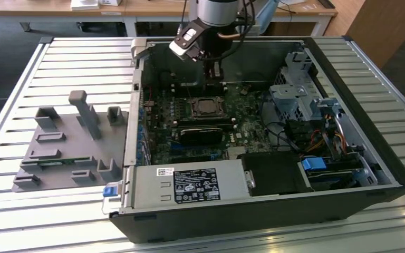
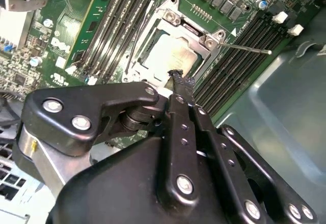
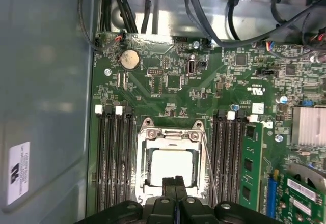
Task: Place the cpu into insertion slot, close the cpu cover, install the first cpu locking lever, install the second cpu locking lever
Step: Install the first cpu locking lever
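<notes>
Pointing down at the socket's edge, the claw [image 3: 175, 179] has its two fingers pressed together with nothing between them; I cannot tell whether the tips touch the metal. Just beyond the tips lies the cpu [image 3: 172, 165], seated flat in the insertion slot [image 1: 206, 108]. Its pale top shows through the window of the cpu cover [image 3: 171, 135], which looks folded down over it. Beside the claw a thin lever rod [image 2: 248, 48] sticks out from the socket. Black memory slots [image 3: 114, 163] flank both sides. Farther out, the computer case [image 1: 357, 200] rests on a slatted tabletop [image 1: 61, 68].
</notes>
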`<state>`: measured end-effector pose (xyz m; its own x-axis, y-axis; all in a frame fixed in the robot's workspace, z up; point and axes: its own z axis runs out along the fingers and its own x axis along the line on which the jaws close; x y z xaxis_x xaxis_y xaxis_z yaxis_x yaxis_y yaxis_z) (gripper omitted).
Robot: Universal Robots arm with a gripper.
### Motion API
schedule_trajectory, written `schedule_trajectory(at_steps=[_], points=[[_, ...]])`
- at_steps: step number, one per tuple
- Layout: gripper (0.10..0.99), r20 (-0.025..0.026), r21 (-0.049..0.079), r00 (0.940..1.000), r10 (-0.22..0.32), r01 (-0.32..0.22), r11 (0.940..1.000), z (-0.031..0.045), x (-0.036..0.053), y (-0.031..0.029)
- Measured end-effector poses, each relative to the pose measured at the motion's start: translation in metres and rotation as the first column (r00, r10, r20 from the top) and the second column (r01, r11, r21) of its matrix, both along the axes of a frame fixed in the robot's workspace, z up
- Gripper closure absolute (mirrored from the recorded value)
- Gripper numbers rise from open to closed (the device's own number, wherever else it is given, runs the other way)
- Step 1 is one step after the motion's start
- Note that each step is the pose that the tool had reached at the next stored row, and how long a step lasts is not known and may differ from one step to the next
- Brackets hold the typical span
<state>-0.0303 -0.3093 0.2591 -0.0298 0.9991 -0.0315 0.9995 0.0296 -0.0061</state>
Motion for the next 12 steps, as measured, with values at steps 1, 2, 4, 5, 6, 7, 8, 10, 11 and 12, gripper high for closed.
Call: schedule_trajectory(at_steps=[1, 2, 4, 5, 6, 7, 8, 10, 11, 12], points=[[0.980, 0.0016, -0.001, 1.0000, 0.000, 0.000, 1.0000, 0.0021, 0.0000, 0.0000], [0.980, 0.0031, -0.001, 1.0000, 0.000, 0.000, 1.0000, 0.0041, 0.0000, 0.0000], [0.980, 0.0071, -0.003, 1.0000, 0.000, 0.000, 1.0000, 0.0076, 0.0000, 0.0000], [0.980, 0.0105, -0.004, 0.9999, 0.000, 0.000, 1.0000, 0.0086, 0.0000, 0.0000], [0.980, 0.0147, -0.004, 0.9999, 0.001, -0.001, 1.0000, 0.0089, 0.0000, 0.0000], [0.980, 0.0177, -0.003, 0.9998, 0.005, -0.005, 1.0000, 0.0088, -0.0002, 0.0000], [0.980, 0.0179, -0.003, 0.9997, 0.018, -0.018, 0.9998, 0.0087, -0.0002, 0.0000], [0.980, 0.0178, -0.004, 0.9984, 0.054, -0.054, 0.9986, 0.0088, -0.0002, 0.0000], [0.980, 0.0178, -0.004, 0.9973, 0.071, -0.071, 0.9974, 0.0088, -0.0002, 0.0000], [0.980, 0.0178, -0.004, 0.9959, 0.089, -0.089, 0.9960, 0.0088, -0.0002, 0.0000]])
